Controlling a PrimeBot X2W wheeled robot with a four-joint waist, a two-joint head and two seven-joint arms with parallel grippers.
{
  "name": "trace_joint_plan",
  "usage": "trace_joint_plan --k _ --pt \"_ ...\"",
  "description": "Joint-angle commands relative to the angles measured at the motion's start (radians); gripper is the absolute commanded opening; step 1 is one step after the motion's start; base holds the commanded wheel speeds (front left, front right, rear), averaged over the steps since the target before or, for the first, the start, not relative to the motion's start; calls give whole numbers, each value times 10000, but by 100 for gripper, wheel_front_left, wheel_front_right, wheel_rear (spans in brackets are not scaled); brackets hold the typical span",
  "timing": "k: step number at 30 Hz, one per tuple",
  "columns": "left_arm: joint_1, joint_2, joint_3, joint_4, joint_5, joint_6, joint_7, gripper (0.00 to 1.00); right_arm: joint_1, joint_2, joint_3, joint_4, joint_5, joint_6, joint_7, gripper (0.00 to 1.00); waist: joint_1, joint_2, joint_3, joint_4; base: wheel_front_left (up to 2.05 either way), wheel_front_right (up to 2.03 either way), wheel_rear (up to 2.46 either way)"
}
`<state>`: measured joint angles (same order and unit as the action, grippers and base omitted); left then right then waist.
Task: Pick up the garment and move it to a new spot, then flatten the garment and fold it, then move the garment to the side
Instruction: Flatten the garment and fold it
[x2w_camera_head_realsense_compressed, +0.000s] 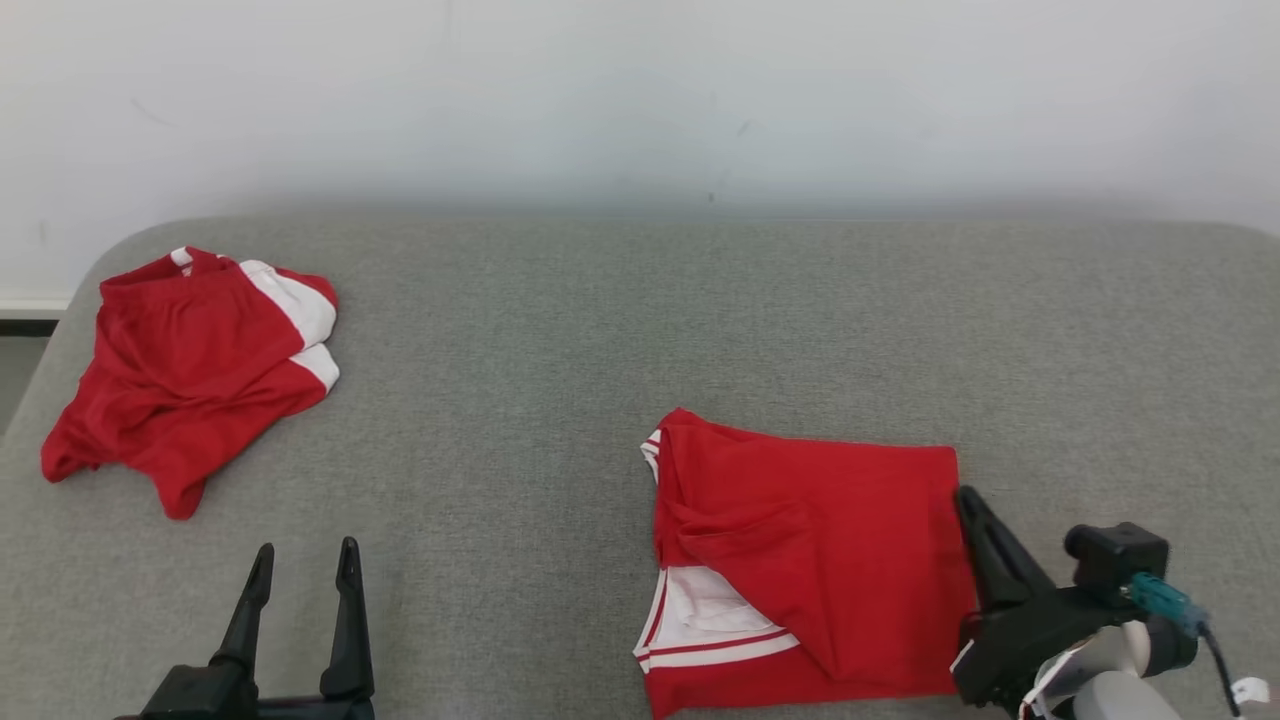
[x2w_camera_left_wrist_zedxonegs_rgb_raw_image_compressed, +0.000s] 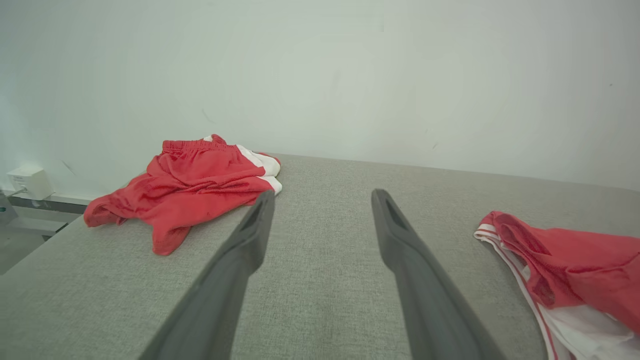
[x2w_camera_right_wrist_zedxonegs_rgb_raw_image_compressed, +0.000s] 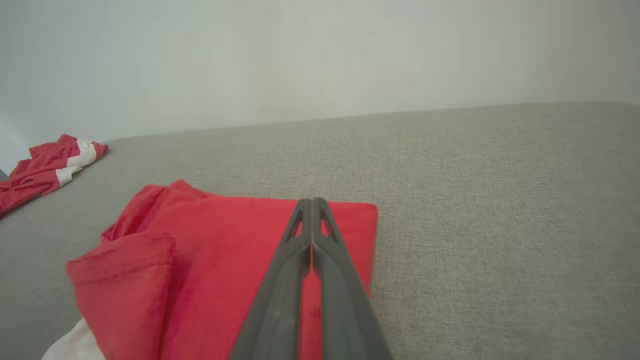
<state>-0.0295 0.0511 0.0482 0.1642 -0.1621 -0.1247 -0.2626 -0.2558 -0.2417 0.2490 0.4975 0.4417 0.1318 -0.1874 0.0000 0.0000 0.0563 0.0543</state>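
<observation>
Though the garment (x2w_camera_head_realsense_compressed: 810, 560) lies folded, right gripper (x2w_camera_right_wrist_zedxonegs_rgb_raw_image_compressed: 311, 201) clenched empty, left gripper (x2w_camera_head_realsense_compressed: 305, 565) splayed, the side move remains.

The grey surface (x2w_camera_head_realsense_compressed: 560, 380) is seen from above by the head camera, tilted toward the wall (x2w_camera_head_realsense_compressed: 640, 100). The left wrist view is aimed low across the surface from left of the folded red garment (x2w_camera_head_realsense_compressed: 830, 540); the right wrist view is held close over that garment's right edge. The garment and the crumpled shorts (x2w_camera_head_realsense_compressed: 190, 370) left of it are shared by all views.
</observation>
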Motion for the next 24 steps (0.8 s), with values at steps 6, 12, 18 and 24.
trace_joint_plan --k 6,12,18,24 --pt "-165 -14 91 56 76 -44 -31 100 -617 18 909 1492 137 -25 -319 0 0 0 139 341 0 0 0" --pt "-264 -14 92 81 40 -53 -31 100 -1093 316 1615 2654 342 -25 -608 0 0 0 300 525 0 0 0" --pt "-345 -12 77 108 -21 -56 -31 100 -1419 703 2451 3178 325 -25 -729 0 0 0 407 625 0 0 0" --pt "-353 -13 81 96 -54 -49 -31 100 -1441 1194 3286 2865 596 -25 -776 0 0 0 463 663 0 0 0"
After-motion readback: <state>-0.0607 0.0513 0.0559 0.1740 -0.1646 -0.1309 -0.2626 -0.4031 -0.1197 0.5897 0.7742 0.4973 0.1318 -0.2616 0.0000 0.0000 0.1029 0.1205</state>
